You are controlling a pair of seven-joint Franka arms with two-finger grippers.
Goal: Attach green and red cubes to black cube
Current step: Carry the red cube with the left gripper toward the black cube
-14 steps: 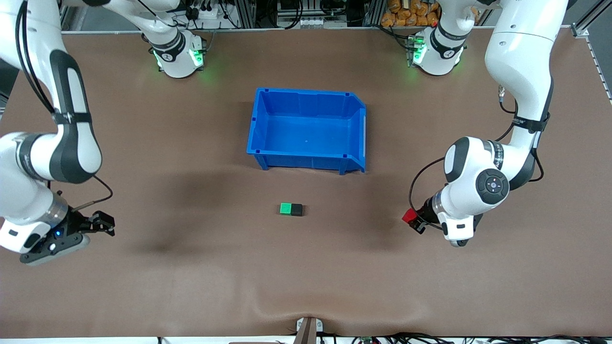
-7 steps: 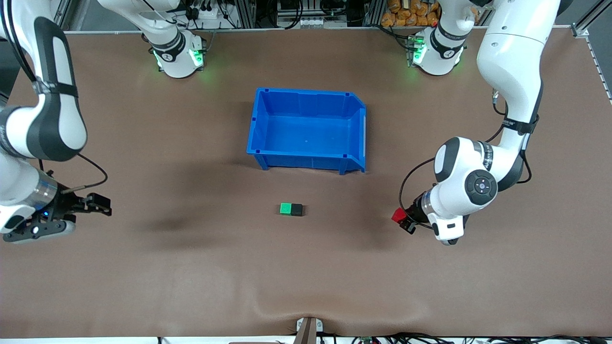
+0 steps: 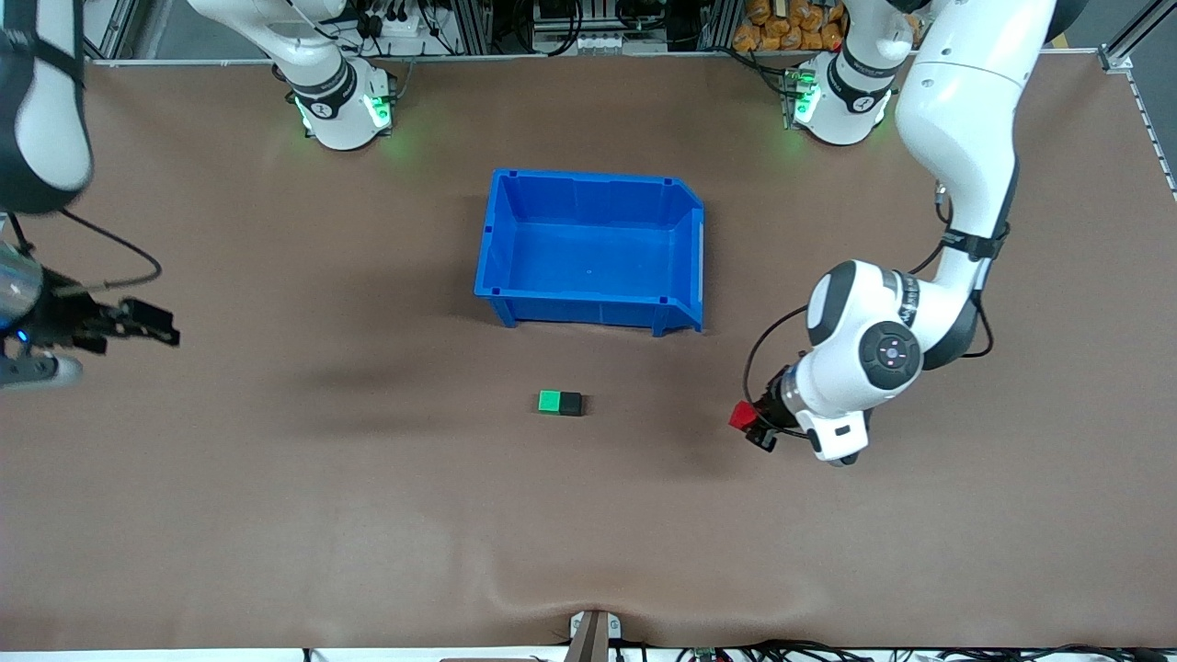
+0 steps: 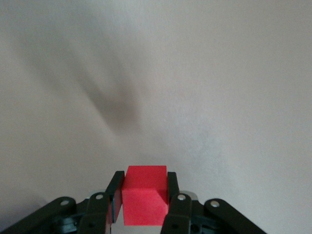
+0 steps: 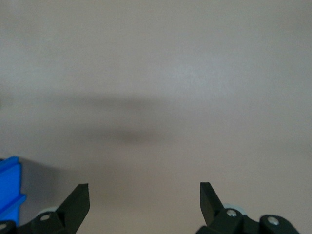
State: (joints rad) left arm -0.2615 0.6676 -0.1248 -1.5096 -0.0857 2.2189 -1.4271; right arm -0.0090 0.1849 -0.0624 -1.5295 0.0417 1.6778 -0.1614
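The green cube [image 3: 550,401] and the black cube [image 3: 570,403] sit side by side, touching, on the brown table, nearer the front camera than the blue bin. My left gripper [image 3: 747,426] is shut on the red cube [image 3: 741,416], held above the table toward the left arm's end, apart from the pair. In the left wrist view the red cube [image 4: 144,201] fills the gap between the black fingers [image 4: 115,192]. My right gripper [image 3: 152,324] hangs open and empty over the right arm's end of the table; its wrist view shows the gripper [image 5: 145,194] with fingers [image 5: 78,201] wide apart.
An empty blue bin [image 3: 592,303] stands mid-table, farther from the front camera than the cubes; its corner [image 5: 9,190] shows in the right wrist view. Both arm bases [image 3: 340,106] line the back edge. The table cover wrinkles near the front edge [image 3: 552,588].
My left gripper has carried the red cube toward the green and black pair. My right arm has lifted and pulled back toward its end of the table, still open.
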